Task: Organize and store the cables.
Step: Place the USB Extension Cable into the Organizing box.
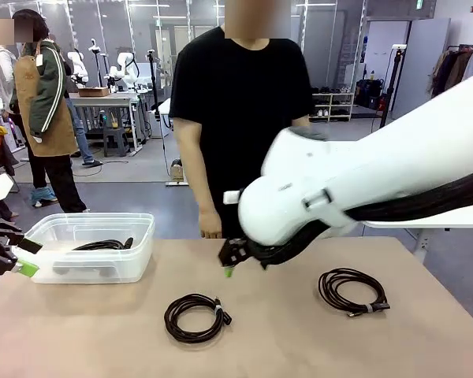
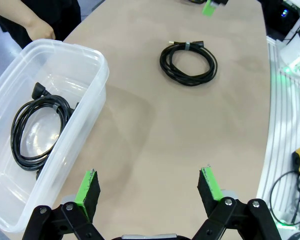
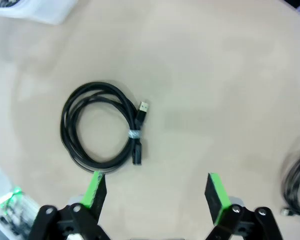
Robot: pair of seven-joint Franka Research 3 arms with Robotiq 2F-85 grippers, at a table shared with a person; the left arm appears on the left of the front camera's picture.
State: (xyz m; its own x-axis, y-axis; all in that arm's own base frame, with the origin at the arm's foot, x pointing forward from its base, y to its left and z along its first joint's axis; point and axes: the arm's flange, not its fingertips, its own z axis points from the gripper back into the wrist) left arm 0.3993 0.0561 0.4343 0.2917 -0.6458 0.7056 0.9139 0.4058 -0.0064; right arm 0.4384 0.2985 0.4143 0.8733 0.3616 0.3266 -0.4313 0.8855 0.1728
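Note:
Three cables show, each a coiled black cord. One cable lies inside the clear plastic bin at the table's left. A second cable, bound by a small tie, lies on the table's middle. The third cable lies to the right. My right gripper hangs open over the table just behind the middle coil, holding nothing. Beside the bin's near end my left gripper stands open and empty.
A person in a black T-shirt stands at the far edge, one hand hanging near the table to the right of the bin. The right arm's white body spans the right half of the front view. Bare tabletop lies between the coils.

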